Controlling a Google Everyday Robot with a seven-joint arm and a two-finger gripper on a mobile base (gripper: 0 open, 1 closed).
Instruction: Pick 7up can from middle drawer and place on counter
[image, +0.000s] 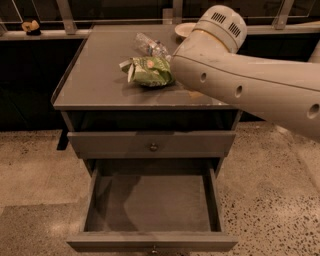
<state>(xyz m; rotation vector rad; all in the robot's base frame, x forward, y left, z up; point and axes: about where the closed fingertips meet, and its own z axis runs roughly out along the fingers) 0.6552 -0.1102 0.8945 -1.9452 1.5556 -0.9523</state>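
Observation:
The middle drawer is pulled open below the cabinet, and its grey floor shows bare. The 7up can is not visible anywhere, neither in the drawer nor on the counter. My big white arm reaches from the right across the counter's right half, with its elbow joint up near the back edge. My gripper is not in view; it lies behind the arm or outside the picture.
A green chip bag and a clear plastic bottle lie on the counter beside the arm. A pale plate sits at the back. The closed upper drawer front with its knob is above the open drawer. The floor is speckled.

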